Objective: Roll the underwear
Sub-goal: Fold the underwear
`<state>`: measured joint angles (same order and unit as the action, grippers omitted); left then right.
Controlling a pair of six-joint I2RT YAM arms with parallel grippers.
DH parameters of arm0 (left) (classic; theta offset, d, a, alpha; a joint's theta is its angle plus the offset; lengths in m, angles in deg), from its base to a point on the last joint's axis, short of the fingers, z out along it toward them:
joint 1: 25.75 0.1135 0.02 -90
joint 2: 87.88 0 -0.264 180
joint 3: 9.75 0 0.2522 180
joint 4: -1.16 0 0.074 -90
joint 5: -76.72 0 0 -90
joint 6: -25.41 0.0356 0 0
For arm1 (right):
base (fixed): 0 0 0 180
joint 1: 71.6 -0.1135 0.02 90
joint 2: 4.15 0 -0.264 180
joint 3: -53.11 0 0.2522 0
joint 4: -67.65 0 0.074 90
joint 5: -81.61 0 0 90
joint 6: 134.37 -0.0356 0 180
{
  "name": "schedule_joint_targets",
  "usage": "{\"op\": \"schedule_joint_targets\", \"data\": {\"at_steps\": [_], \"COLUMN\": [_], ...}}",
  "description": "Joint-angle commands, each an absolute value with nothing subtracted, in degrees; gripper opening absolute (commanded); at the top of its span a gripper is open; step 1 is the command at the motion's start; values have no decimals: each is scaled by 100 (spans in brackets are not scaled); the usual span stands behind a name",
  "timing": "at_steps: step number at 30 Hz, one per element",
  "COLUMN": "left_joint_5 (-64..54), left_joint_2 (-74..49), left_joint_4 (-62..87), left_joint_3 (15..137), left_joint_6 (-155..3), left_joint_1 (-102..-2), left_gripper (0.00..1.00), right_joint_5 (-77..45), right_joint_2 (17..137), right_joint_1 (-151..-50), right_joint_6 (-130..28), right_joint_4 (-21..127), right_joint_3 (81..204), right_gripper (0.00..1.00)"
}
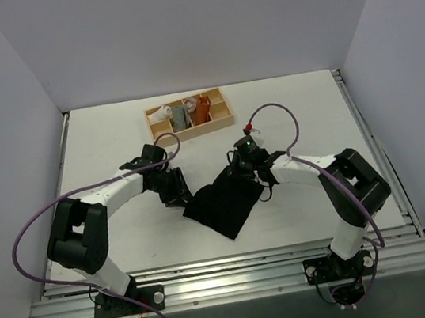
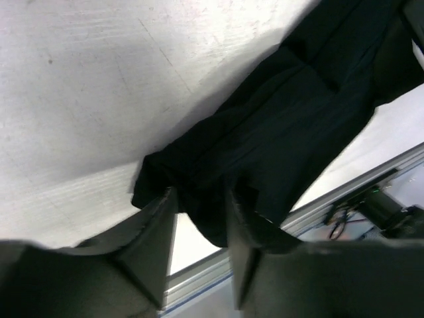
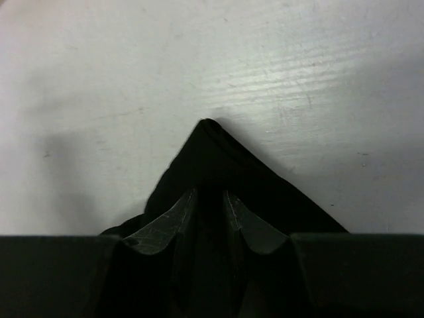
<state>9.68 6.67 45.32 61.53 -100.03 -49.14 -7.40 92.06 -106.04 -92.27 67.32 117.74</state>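
The underwear [image 1: 225,201] at the middle of the top view is plain black, with no print or trim showing. The bench [image 1: 114,142] beneath it is matt white with faint grey scuffs. My left pincer [image 2: 199,218] has dull dark-grey fingers. My right pincer [image 3: 211,205] has glossy grey ones that catch pale glints. My left arm [image 1: 117,191] and right arm [image 1: 302,169] are white with black joints, each trailing a mauve cable [image 1: 13,251]. A green light [image 1: 247,143] glows on my right wrist. At upper centre the wooden tray [image 1: 200,129] is pale tan, holding a white roll [image 1: 163,114], a grey roll [image 1: 180,116] and an orange-brown roll [image 1: 202,110]. The rail [image 1: 231,280] along the bottom is silver.
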Motion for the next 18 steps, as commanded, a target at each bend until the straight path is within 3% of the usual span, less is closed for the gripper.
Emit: {"op": "schedule_joint_targets", "data": {"at_steps": [1, 4, 8, 14, 17, 18], "left_joint_5": [870, 773, 650, 351, 430, 465], "left_joint_2": [889, 1038, 1039, 556, 266, 196], "left_joint_4": [4341, 4147, 3893, 3787, 3743, 3803], "left_joint_3": [6106, 5851, 5526, 5113, 5033, 5059], "left_joint_6": [-9957, -10053, -10238, -10606, -10704, -10704], "left_joint_1": [-5009, -5027, -5053, -5211, -5229, -5220], "left_gripper": [40, 19, 3, 2, 28, 41], "right_joint_5": [-778, -716, -664, -558, -716, -777], "right_joint_2": [9543, 9806, 10017, 10000, 10027, 10018], "right_joint_1": [-10579, -10527, -10465, -10342, -10342, -10351], "right_joint_6": [-9051, -9042, -8990, -8902, -8683, -8612], "right_joint_4": [6873, 6918, 6944, 6927, 7014, 7084], "right_joint_3": [11961, 12004, 12048, 12031, 12057, 12049], "right_gripper": [18, 18, 17, 16, 16, 16]}}
